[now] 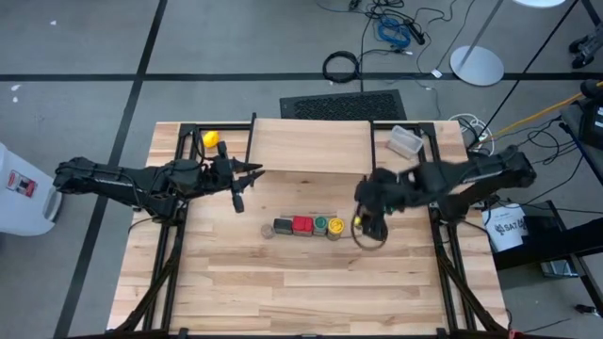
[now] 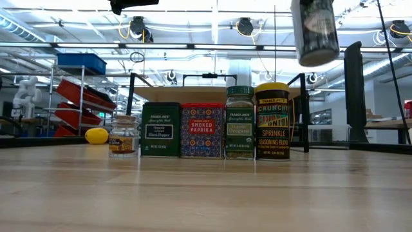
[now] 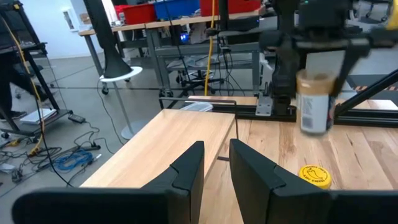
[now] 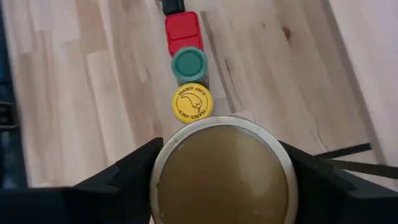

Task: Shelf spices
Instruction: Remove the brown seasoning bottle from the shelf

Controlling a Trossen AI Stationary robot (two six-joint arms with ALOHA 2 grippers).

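Note:
Five spices stand in a row mid-table: tiny brownish jar (image 2: 123, 136), dark box (image 2: 161, 130), red tin (image 2: 202, 131), green-lidded jar (image 2: 240, 122) and yellow-lidded jar (image 2: 273, 121). My right gripper (image 1: 369, 226) is at the row's right end, shut on the tan round-topped jar (image 2: 315, 32), which is held high above the table. The shelf (image 1: 311, 146), a light plank on black legs, stands at the far edge. My left gripper (image 1: 252, 175) hovers nearly shut left of the row, beside the shelf's near left corner, touching nothing. My right gripper pinches the tan jar's upper body just under its round top (image 4: 224, 168), one finger (image 4: 124, 177) on each side. The fingers come from above, pointing down. The jar hangs upright below them, lifted clear of the table (image 3: 314, 102).
A yellow ball (image 1: 210, 139) lies left of the shelf and a clear plastic tub (image 1: 405, 141) right of it. Black frame rails run along the table's left and right sides. Bare wood lies in front of the row toward the near edge.

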